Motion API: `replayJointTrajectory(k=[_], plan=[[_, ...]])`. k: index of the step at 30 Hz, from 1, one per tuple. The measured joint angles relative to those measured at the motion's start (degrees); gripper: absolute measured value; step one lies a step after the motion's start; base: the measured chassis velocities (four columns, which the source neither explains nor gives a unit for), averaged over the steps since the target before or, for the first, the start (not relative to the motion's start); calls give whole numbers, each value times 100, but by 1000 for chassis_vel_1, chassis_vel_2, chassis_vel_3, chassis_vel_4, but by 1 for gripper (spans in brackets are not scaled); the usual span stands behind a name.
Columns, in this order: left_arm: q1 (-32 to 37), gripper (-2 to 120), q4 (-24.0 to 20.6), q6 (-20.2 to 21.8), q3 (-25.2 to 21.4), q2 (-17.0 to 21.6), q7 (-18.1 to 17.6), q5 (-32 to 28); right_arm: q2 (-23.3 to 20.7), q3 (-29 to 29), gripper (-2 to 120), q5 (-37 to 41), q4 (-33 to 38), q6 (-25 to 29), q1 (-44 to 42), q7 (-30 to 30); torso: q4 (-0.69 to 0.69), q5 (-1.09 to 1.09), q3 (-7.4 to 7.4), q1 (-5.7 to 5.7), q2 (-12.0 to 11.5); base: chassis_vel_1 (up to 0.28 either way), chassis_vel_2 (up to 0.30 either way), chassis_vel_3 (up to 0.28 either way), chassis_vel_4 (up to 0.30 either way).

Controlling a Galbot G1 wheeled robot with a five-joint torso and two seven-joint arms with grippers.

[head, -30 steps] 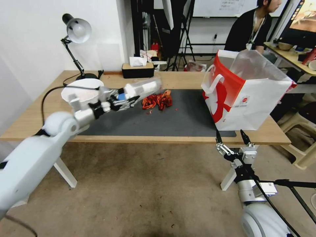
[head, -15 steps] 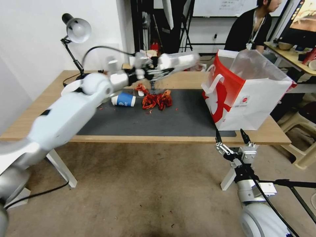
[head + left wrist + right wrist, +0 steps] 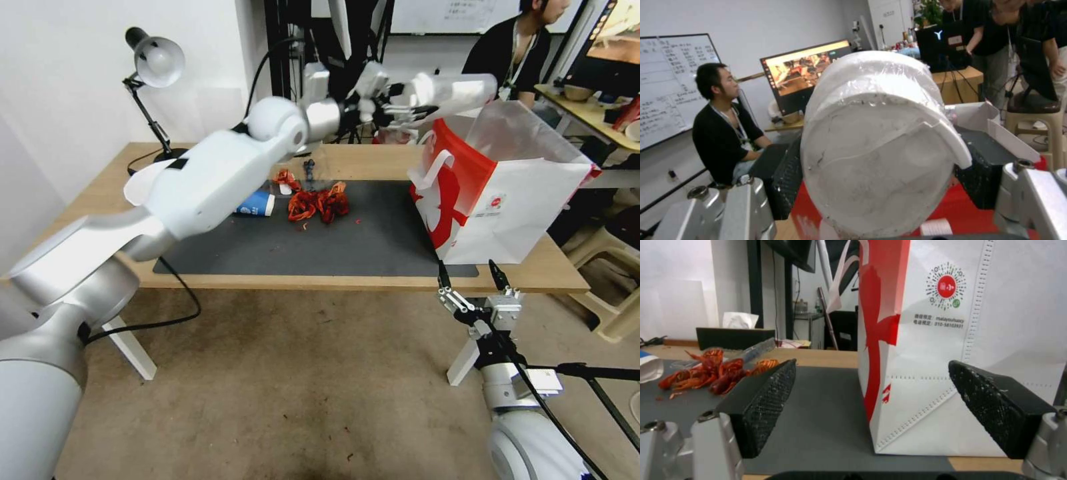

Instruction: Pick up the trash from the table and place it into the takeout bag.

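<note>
Jaws: those of the left gripper (image 3: pixel 427 100) are clamped on a clear white-lidded cup (image 3: pixel 457 90), held on its side; those of the right gripper (image 3: pixel 470 280) are spread wide with nothing between them.
Table (image 3: pixel 93 220): a dark grey mat (image 3: pixel 347 243) is laid across its middle.
Takeout bag (image 3: pixel 507 207): set upright at the right end of the mat, near the table's front edge, mouth open upward.
Left arm: stretched across the table, with the cup carried high beside the bag's rear left corner, not yet over the mouth.
Right arm: parked low in front of the table's front edge, below the bag.
Remaining trash: a blue paper cup (image 3: pixel 257 203) lies on its side on the mat's left part; red shell scraps (image 3: pixel 317 203) are heaped near the mat's rear edge.
Step in hand: judged to be the carry to the bag.
Next move: the cup would need to be brought over the mouth and lowered past the rim before being let go.
</note>
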Motion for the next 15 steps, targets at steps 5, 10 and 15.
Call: replayJointTrajectory(k=[5, 10, 15], plan=[[-161, 69, 361, 3, 182, -472, -34, 1, 30, 2, 88, 2, 0, -1, 4, 1, -1, 0, 0, 0, 0, 0, 0, 0, 0], [-177, 69, 494, 30, 256, -833, -110, 14, 46, 10, 88, 5, -4, 8, 3, 3, -1, -1, 0, 0, 0, 0, 0, 0, 0], [-213, 69, 690, 36, 445, -1085, -194, 57, 51, 18, 88, 13, 0, 22, 0, 5, -2, 0, 0, 0, 0, 0, 0, 0, 0]])
